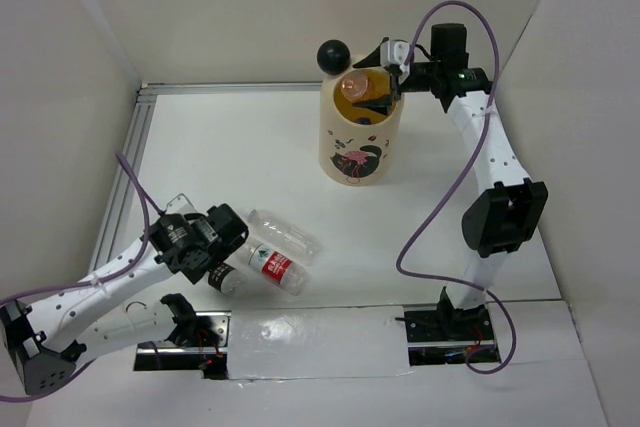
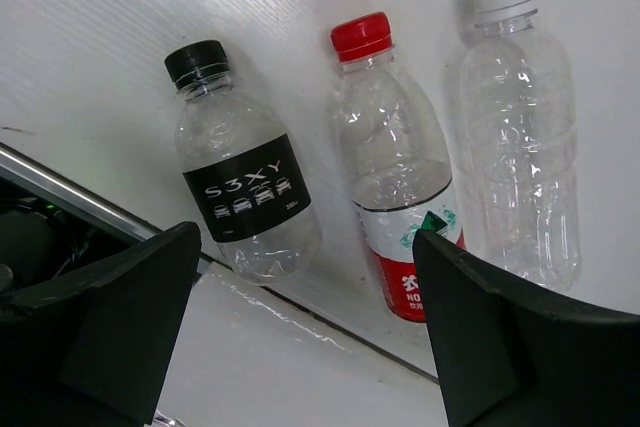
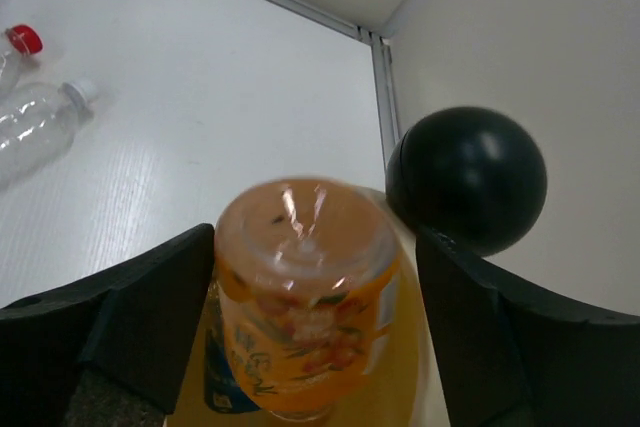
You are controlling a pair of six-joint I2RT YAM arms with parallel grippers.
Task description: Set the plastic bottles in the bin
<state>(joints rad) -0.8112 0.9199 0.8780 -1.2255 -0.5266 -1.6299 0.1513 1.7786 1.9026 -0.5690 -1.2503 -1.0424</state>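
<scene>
Right now the right hand (image 3: 310,337), fingers apart, brackets the orange bottle (image 3: 305,287) over the bin (image 1: 362,137); tilted, it could catch the rim and tumble outside. Left hand (image 2: 310,337), also apart, hovers above three bottles (image 2: 400,197) on the surface well apart from the bin; closing askew might roll them away.

- The left arm (image 1: 110,292) is showing white perforated links with black joint housings.
- The right arm (image 1: 490,162) is wearing the same white shells, with a black elbow block.
- A purple cable (image 1: 445,197) is looping along each arm.
- Each claw is showing wedge-shaped matte black fingers (image 2: 110,327).
- Black base plates (image 1: 450,332) are carrying red wiring.
</scene>
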